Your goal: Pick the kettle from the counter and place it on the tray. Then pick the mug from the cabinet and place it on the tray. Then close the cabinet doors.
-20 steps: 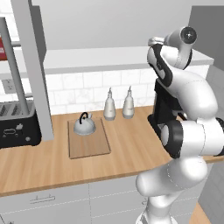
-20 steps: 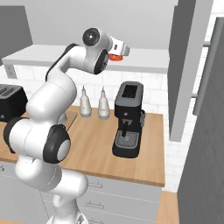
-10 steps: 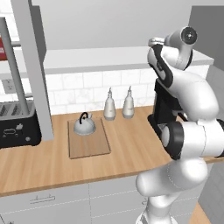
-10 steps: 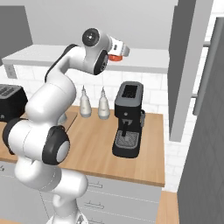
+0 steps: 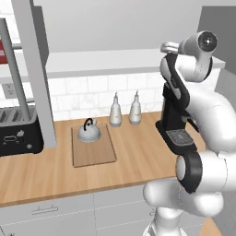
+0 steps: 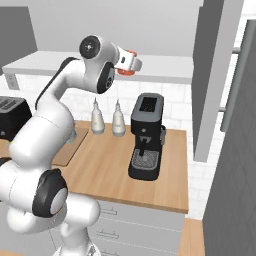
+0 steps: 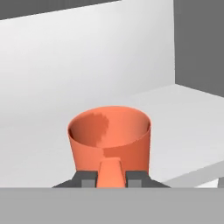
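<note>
The orange-red mug (image 7: 109, 140) stands upright over the pale cabinet shelf (image 7: 183, 113). Its side handle sits between my dark fingertips (image 7: 89, 178), and my gripper (image 7: 110, 177) is shut on it. The mug's base is hidden, so I cannot tell whether it rests on the shelf. From the right base view my gripper (image 6: 128, 62) is up at the cabinet (image 6: 165, 62), with the orange mug (image 6: 125, 72) showing beside it. The silver-grey kettle (image 5: 88, 131) sits on the wooden tray (image 5: 94, 152) on the counter (image 5: 138, 159). The cabinet doors (image 5: 34, 73) (image 6: 212, 75) stand open.
A black coffee machine (image 6: 146, 135) stands on the counter under the cabinet. Two pale bottles (image 5: 115, 110) (image 5: 135, 108) are at the back wall to the right of the tray. A dark toaster (image 5: 16, 129) sits at the far left, with a red box (image 5: 3, 50) above it.
</note>
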